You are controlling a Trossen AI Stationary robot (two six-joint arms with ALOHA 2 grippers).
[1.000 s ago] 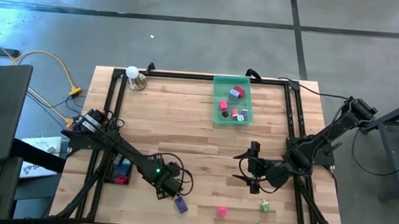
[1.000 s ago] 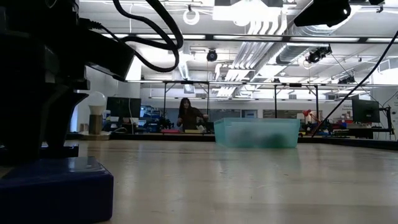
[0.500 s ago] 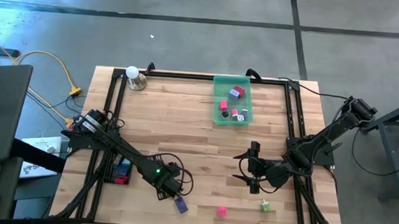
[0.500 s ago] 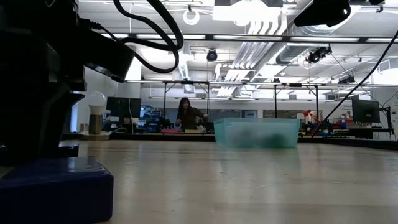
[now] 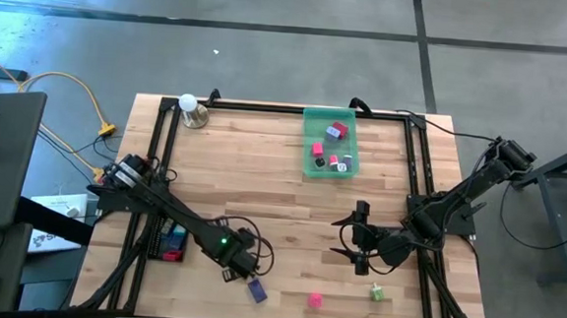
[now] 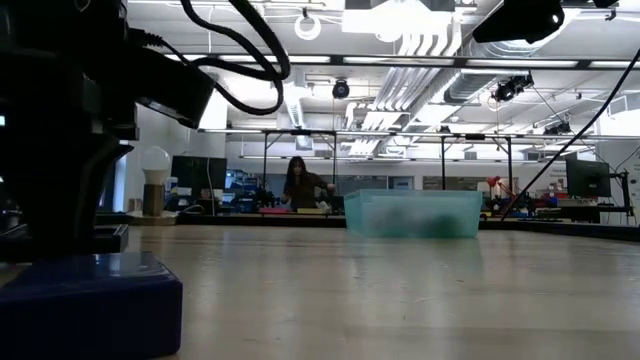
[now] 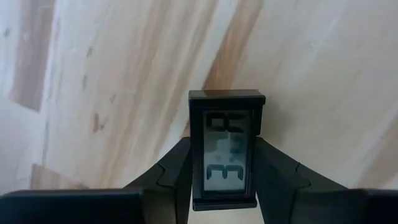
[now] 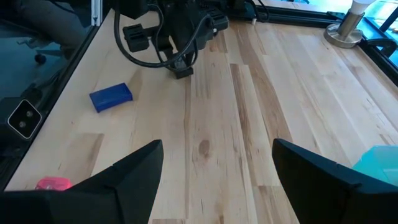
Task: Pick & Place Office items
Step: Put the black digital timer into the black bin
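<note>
Closing its fingers (image 7: 171,180) round a small black LCD timer (image 7: 226,149) near the table's front edge, left gripper (image 5: 240,265) is gripping its rigid, light, slick side walls.

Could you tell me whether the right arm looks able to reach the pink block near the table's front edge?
Probably yes. The right gripper hovers with open jaws, and bare wood lies between it and the pink block; the green block and the left gripper sit off to either side.
</note>
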